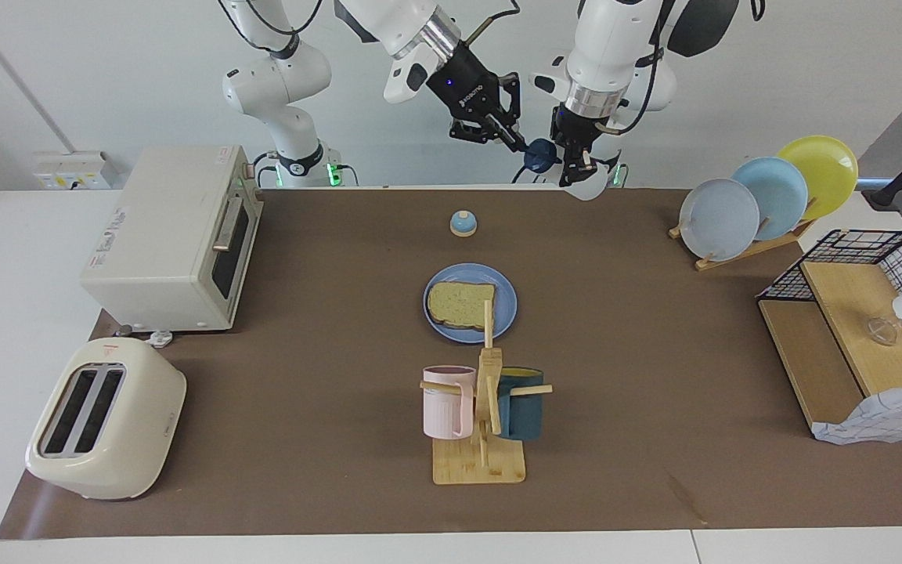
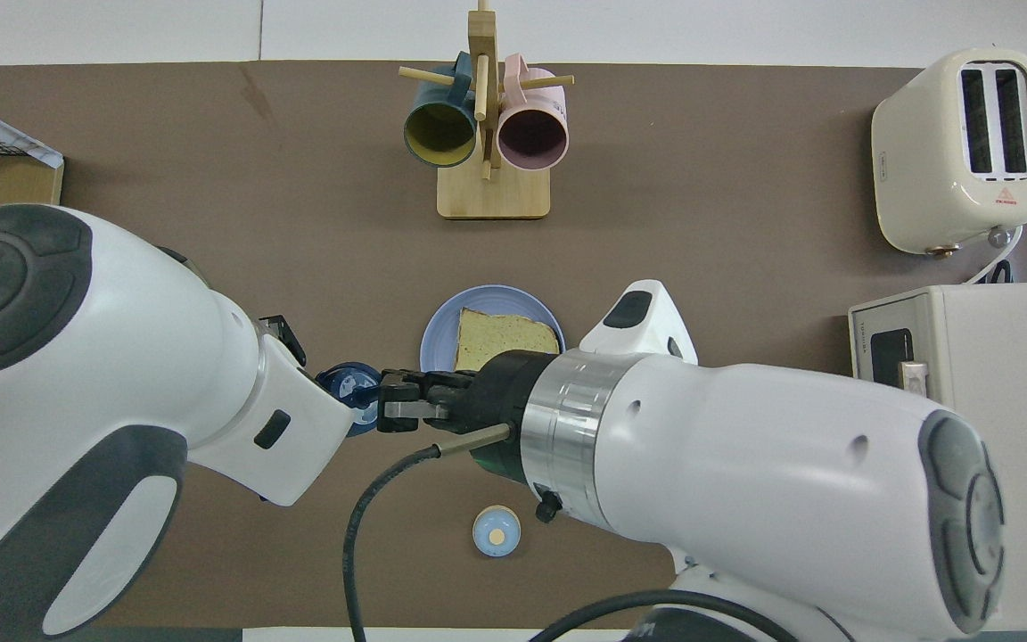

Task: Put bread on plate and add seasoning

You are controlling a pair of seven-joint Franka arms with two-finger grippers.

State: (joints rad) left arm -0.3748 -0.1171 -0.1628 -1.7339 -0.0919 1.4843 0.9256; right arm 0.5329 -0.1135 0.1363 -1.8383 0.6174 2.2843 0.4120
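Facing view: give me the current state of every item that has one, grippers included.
bread: flat on the plate
plate: on the table, holds the bread
seasoning: in the air, tilted, held by the left gripper
left gripper: shut on the seasoning body
right gripper: closing at the seasoning cap
toaster: slots empty
mugs: hung on the rack

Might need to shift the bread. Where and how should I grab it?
Grip the bread by its rounded crust edge, toward the right arm's end of the plate. It lies flat, so come down from above at a shallow angle; the mug rack stands clear of the edge farthest from the robots.
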